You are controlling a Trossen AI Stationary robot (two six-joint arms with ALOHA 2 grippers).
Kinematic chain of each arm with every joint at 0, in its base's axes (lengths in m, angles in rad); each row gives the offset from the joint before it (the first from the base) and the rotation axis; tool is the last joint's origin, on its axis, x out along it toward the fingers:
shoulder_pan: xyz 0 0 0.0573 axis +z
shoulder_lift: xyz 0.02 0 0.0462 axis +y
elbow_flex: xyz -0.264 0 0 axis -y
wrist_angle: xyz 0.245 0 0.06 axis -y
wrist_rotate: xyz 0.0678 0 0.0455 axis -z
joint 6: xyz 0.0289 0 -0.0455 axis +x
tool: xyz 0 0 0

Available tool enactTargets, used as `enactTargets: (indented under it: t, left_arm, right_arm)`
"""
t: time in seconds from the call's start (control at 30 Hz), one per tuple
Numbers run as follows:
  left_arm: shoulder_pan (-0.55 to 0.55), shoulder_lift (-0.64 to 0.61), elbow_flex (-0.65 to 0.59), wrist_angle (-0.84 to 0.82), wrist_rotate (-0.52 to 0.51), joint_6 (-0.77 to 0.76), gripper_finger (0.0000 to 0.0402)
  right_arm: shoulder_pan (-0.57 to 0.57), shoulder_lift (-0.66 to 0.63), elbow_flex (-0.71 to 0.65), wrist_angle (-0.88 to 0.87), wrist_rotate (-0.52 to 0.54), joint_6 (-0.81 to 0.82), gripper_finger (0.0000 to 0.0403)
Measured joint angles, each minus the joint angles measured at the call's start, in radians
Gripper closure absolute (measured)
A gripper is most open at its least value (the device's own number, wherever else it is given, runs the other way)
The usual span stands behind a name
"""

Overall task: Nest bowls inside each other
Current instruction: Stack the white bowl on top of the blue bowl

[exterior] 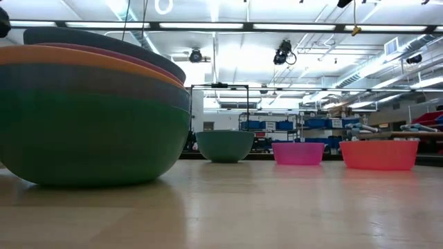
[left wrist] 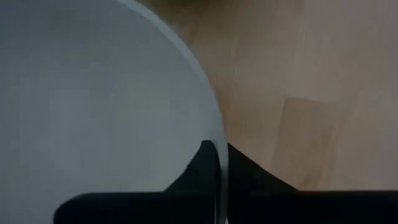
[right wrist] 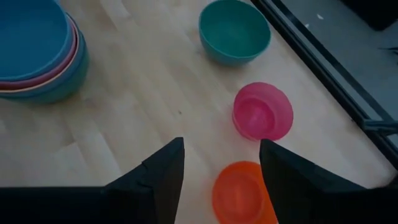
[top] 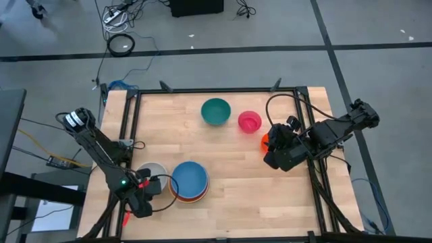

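Stack of nested bowls [top: 190, 181], blue uppermost, at the bench's [top: 229, 202] near edge. White bowl [top: 154, 173] just left of the stack; left hand [top: 143, 202] pinched shut on its rim, nearest arm for the nesting move. Red-orange bowl [right wrist: 239, 193] right of the stack, beneath the half-open, empty right hand [right wrist: 221, 163]. Magenta bowl [top: 250, 121] and teal bowl [top: 216, 111] farther back.

red-orange bowl [top: 264, 141] — half under right gripper [top: 273, 156]
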Motion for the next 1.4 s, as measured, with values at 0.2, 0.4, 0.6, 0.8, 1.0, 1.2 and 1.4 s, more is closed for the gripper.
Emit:
enactTargets:
  t: [0.2,0.4,0.6,0.8,1.0,1.2,1.4]
  left_arm:
    - [0.0,0.004,0.091,-0.133,-0.161,0.053,0.0397]
    - [0.0,0.003,0.241,-0.462,-0.313,0.046,0.0397]
    - [0.001,0.001,0.365,-0.67,-0.409,0.055,0.0397]
    - [0.056,-0.028,0.459,-0.472,-0.506,0.323,0.0397]
    - [0.185,-0.046,0.467,-0.234,-0.352,0.628,0.0397]
    - [0.302,-0.029,0.458,-0.186,-0.126,0.727,0.0397]
    - [0.347,-0.023,0.458,-0.133,0.043,0.764,0.0397]
  right_arm:
    - [-0.017,0.0,0.0,0.01,0.018,-0.006,0.0209]
    - [-0.053,0.0,0.0,0.014,0.019,-0.039,0.0217]
    - [-0.079,0.001,-0.004,0.033,0.019,-0.064,0.0222]
    - [-0.125,0.001,-0.078,0.17,0.008,-0.157,0.0222]
    - [-0.174,0.002,-0.163,0.249,-0.045,-0.203,0.0222]
    - [-0.194,0.001,-0.19,0.248,-0.053,-0.206,0.0222]
    - [-0.198,0.001,-0.19,0.246,-0.05,-0.212,0.0222]
